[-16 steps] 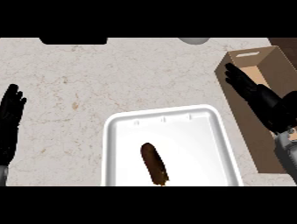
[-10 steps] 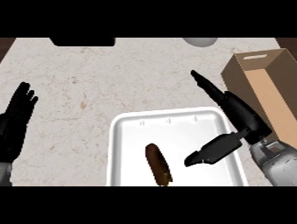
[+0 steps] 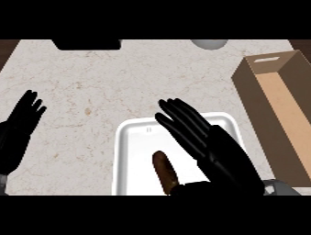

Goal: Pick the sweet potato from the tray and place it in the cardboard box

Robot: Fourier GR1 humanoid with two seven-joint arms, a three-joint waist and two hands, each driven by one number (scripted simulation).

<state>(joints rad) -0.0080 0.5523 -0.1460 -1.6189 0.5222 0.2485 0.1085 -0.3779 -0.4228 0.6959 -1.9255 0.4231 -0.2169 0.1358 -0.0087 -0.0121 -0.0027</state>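
Two hands, both spread flat: my right hand (image 3: 215, 149) hovers over the white tray (image 3: 132, 151), fingers straight toward 11 o'clock, holding nothing. The sweet potato (image 3: 163, 170) lies in the tray at the palm's 8 o'clock. My left hand (image 3: 14, 135) rests at 9 o'clock; the cardboard box (image 3: 252, 82) sits at 2 o'clock.

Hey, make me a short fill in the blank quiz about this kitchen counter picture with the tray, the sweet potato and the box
1. The sweet potato lies in the white ____.
2. The cardboard box stands to the tray's ____.
3. Above the tray, fingers straight, is the robot's ____ hand.
4. The left hand rests open and holds ____.

Missing words: tray; right; right; nothing
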